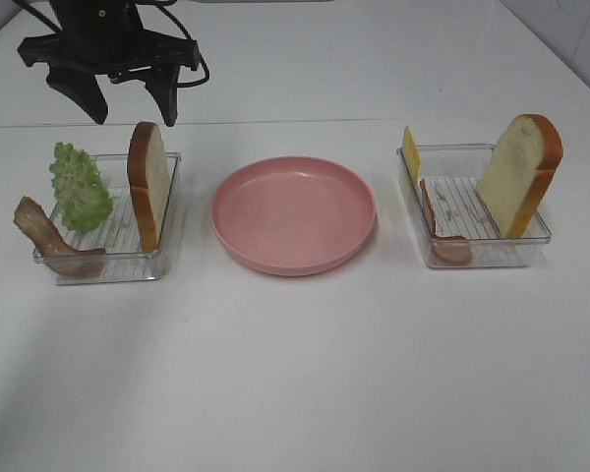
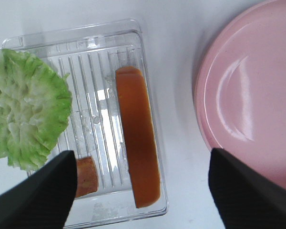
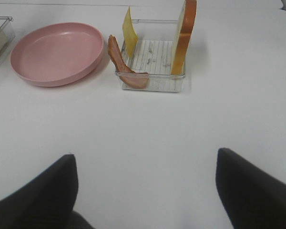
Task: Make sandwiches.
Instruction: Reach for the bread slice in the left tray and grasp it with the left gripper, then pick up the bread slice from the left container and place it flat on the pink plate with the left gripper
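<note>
The bread slice (image 1: 149, 182) is stood on edge in the tray (image 1: 167, 258), beneath the left gripper (image 1: 130, 118), held wide apart; no sandwich stacked yet. It could be toppled, or the lettuce (image 1: 81, 187) alongside snagged, by an off-centre descent.

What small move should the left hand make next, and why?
Probably lower the open left hand straight down around the upright white bread slice with orange-brown crust in the left clear plastic tray. The hand hovers above that slice with its fingers either side of it, the round pink plate holds nothing yet, and a sandwich starts with bread.
</note>
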Available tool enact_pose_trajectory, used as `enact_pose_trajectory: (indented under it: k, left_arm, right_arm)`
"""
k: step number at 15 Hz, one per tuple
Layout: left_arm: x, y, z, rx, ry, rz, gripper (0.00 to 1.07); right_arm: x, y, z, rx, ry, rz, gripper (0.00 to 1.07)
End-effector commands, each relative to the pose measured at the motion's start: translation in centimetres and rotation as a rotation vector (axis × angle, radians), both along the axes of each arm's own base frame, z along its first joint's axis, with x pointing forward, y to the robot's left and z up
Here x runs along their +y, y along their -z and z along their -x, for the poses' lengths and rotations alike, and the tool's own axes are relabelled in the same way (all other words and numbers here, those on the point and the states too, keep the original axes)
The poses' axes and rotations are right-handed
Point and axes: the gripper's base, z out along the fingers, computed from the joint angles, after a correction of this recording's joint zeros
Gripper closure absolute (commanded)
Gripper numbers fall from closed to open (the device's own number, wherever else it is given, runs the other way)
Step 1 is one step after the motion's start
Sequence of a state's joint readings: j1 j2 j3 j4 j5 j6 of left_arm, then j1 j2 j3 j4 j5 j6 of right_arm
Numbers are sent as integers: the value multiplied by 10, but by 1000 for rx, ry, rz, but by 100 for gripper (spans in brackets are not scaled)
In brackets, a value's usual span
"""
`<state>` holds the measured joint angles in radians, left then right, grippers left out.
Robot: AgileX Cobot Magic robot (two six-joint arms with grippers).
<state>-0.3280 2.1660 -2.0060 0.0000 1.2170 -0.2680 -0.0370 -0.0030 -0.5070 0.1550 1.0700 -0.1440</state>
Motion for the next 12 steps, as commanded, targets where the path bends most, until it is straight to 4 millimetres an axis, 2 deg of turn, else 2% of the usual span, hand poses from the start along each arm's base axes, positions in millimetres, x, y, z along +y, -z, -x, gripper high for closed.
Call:
enact_pose_trajectory:
  k: [1, 2, 3, 5, 6, 8, 10, 12]
  left_arm:
    - [-3, 16, 1, 84, -9, -1, 34]
    - [-4, 33, -3, 117, -10, -9, 34]
    - [-5, 40, -5, 122, -10, -12, 34]
    - [-6, 47, -7, 127, -11, -14, 34]
    - [-6, 47, -7, 128, -11, -14, 38]
    - [-5, 47, -7, 127, -10, -18, 55]
    - [-5, 47, -7, 125, -10, -19, 83]
    - [-6, 47, -7, 128, -10, -15, 101]
  right_arm:
    - [0, 0, 2, -20, 4, 3, 32]
    - [0, 0, 2, -20, 4, 3, 32]
    - [0, 0, 2, -20, 4, 3, 32]
    - [0, 0, 2, -20, 4, 3, 32]
    - [0, 0, 2, -20, 4, 3, 32]
    - [0, 0, 2, -20, 4, 3, 32]
    - [0, 0, 2, -20, 4, 3, 32]
    - [0, 0, 2, -20, 4, 3, 32]
